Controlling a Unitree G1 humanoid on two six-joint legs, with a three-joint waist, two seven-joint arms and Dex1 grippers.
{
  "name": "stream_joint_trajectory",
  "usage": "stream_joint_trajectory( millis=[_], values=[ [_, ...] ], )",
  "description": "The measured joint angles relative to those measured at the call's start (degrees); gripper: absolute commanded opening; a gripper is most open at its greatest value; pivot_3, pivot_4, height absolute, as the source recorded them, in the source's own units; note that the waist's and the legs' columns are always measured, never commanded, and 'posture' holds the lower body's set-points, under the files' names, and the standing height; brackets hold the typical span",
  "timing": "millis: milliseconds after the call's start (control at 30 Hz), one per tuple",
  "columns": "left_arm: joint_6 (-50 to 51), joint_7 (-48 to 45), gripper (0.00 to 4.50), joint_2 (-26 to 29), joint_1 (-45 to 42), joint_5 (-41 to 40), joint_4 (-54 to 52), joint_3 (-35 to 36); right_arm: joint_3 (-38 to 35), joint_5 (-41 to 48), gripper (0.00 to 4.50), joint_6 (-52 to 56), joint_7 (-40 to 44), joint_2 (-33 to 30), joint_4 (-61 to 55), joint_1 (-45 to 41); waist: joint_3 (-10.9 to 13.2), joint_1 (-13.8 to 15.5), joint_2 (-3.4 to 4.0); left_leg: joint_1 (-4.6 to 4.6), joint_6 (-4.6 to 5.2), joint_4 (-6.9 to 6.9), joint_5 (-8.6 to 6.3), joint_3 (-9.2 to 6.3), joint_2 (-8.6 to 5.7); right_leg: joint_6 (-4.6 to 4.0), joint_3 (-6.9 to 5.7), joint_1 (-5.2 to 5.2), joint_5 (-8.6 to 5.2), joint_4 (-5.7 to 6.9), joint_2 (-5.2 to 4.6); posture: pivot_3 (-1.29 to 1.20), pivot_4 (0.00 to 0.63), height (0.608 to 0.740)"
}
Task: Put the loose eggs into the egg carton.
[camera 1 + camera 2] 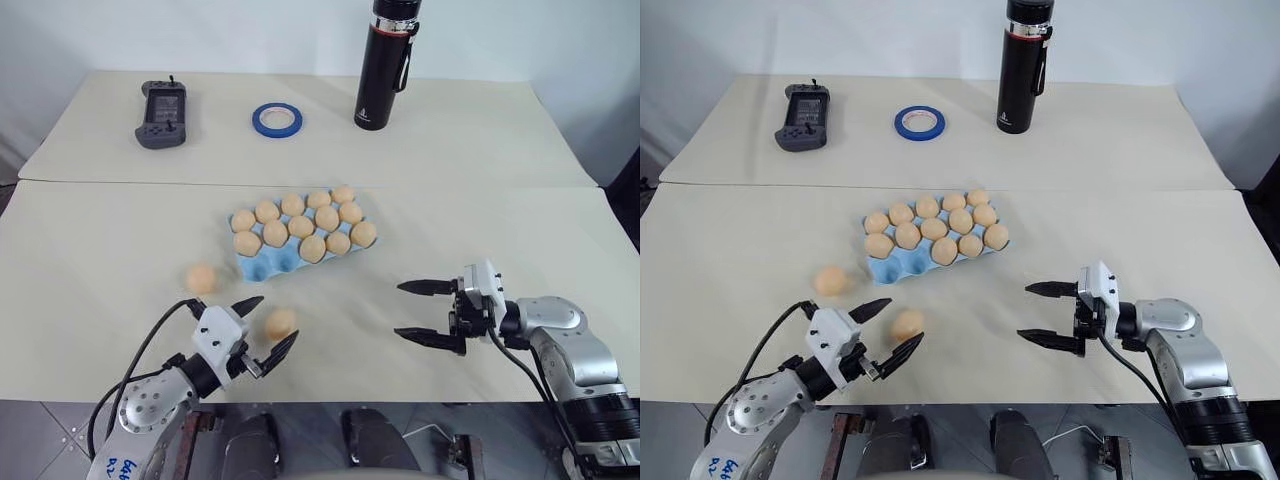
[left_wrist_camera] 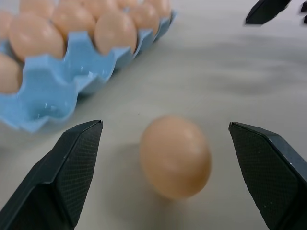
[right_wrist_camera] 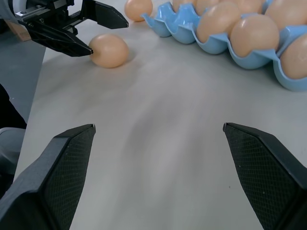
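The light blue egg carton [image 1: 262, 266] sits mid-table, with several tan eggs in its cups and bare cups at its near left end. One loose egg [image 1: 281, 323] lies near the table's front edge, between the spread fingers of my open left gripper [image 1: 277, 320]; the left wrist view shows this egg [image 2: 175, 155] centred between the fingers, touching neither. A second loose egg [image 1: 201, 278] rests to the left of the carton. My right gripper [image 1: 399, 310] hovers open and empty at the front right, pointing left toward the carton [image 3: 249, 57].
A black flask [image 1: 385, 65], a blue tape ring [image 1: 278, 120] and a dark handheld device [image 1: 161, 113] stand on the far half of the table. A seam runs across the table behind the carton. The table's front edge is just below both grippers.
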Motion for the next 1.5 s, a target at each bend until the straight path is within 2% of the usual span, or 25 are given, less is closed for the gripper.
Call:
stream_joint_trajectory(
  millis=[33,133,333,400,467,600,733,900,1133,1300,1500],
  values=[
    [0.89,0.64,4.50,-0.09,-0.32,0.75,0.00,-0.71,-0.02,-0.11,4.47,-0.16,0.00,0.00,0.32,-0.07,0.00,0.01,0.00,0.00,0.00,0.00,0.00,0.00,0.00,0.00,0.01,0.00,0.00,0.00,0.00,0.00,0.150,0.740],
    [3.78,0.65,3.85,1.59,-1.35,2.51,0.01,-3.09,-0.35,-0.09,4.50,-1.00,0.12,-0.06,0.79,0.24,0.01,0.03,0.01,0.00,-0.01,-0.01,0.00,-0.04,0.00,0.00,0.00,0.02,0.00,-0.01,0.00,0.00,0.150,0.740],
    [7.11,0.14,1.94,1.27,-2.27,0.96,-0.08,-2.60,-2.81,1.36,4.50,-1.34,0.69,-0.07,0.38,1.54,0.01,0.04,0.02,0.01,0.00,-0.01,0.00,-0.04,0.00,0.00,-0.03,0.03,0.00,-0.01,-0.01,0.00,0.150,0.740],
    [7.28,0.12,1.60,1.28,-2.33,0.72,-0.07,-2.07,-3.00,1.43,4.50,-1.32,0.71,-0.07,0.03,2.14,0.01,0.06,0.03,0.00,-0.01,0.00,0.01,-0.07,0.00,0.00,-0.02,0.03,0.00,0.00,-0.02,0.00,0.150,0.740],
    [7.46,0.51,1.51,0.83,-2.99,0.56,-0.01,-1.14,-3.08,1.42,4.50,-1.26,0.60,-0.07,-0.13,2.24,0.02,0.08,0.04,0.00,0.00,0.00,0.02,-0.07,-0.01,0.00,-0.03,0.04,0.00,0.00,-0.02,0.00,0.150,0.740],
    [5.89,2.28,1.48,-1.99,-9.12,0.54,0.30,0.23,-3.21,1.33,4.50,-0.93,-0.40,-0.07,-0.36,1.10,0.02,0.25,0.04,0.00,0.09,0.04,0.09,-0.07,-0.13,0.03,-0.08,0.08,0.02,0.01,-0.07,0.00,0.150,0.740],
    [4.85,4.55,1.48,-7.82,-16.86,-1.15,2.29,1.03,-3.25,1.36,4.50,0.22,-1.89,-0.06,-1.28,-0.60,0.02,0.65,0.05,0.00,0.16,0.08,0.13,-0.07,-0.21,0.23,-0.06,0.12,0.12,0.00,-0.09,0.00,0.150,0.740],
    [6.06,8.27,1.48,-10.99,-22.94,-0.31,5.90,1.01,-3.45,1.41,4.50,1.53,-3.58,-0.06,-1.84,-1.23,0.02,1.39,0.06,-0.01,0.11,0.06,0.15,-0.07,-0.20,0.32,-0.03,0.04,0.17,0.05,-0.03,0.00,0.150,0.740],
    [4.28,9.54,1.48,-12.00,-27.30,2.48,15.17,-0.67,-4.65,2.12,4.50,2.85,-5.30,-0.04,-2.57,-1.40,0.02,1.59,0.06,-0.06,0.11,0.11,0.15,-0.06,-0.21,0.40,-0.03,0.02,0.21,0.06,-0.01,0.00,0.150,0.740],
    [4.46,8.96,1.48,-12.12,-29.21,2.40,15.63,-1.23,-6.44,5.73,4.50,3.78,-5.94,1.52,-4.04,-1.40,0.02,1.57,0.07,-0.06,0.09,0.11,0.16,-0.06,-0.20,0.42,-0.03,0.01,0.22,0.10,0.01,0.00,0.150,0.740],
    [7.30,8.77,3.43,-11.16,-29.27,2.34,15.60,-1.16,-6.81,6.99,4.50,4.74,-6.92,1.75,-5.70,-1.48,0.02,1.61,0.07,-0.08,0.09,0.11,0.16,-0.07,-0.20,0.43,-0.04,0.00,0.22,0.09,0.00,0.00,0.150,0.740]
  ],
)
